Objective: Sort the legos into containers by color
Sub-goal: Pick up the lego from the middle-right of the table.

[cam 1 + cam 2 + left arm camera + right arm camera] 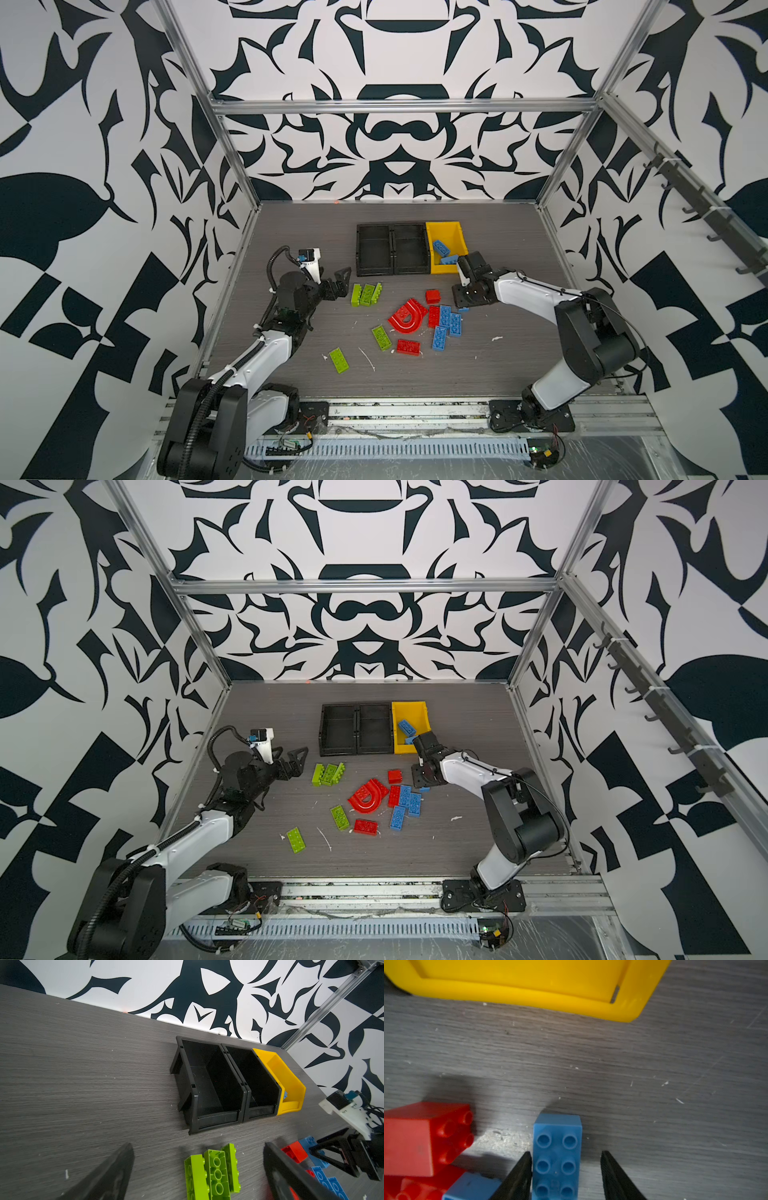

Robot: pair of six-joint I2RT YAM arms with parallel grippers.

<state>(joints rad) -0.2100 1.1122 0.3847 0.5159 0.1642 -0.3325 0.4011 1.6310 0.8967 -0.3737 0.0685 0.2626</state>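
Legos lie scattered mid-table: a lime green cluster, a red arch, red bricks and blue bricks. Two black containers and a yellow container stand in a row at the back, with blue bricks inside the yellow one. My right gripper is open and straddles a blue brick lying on the table. One finger touches it and the other stands off with a gap. My left gripper is wide open just short of the green cluster, holding nothing.
A red brick lies close beside the straddled blue one, and the yellow container's front lip is a short way ahead. Two single green bricks lie nearer the front. Both black containers look empty.
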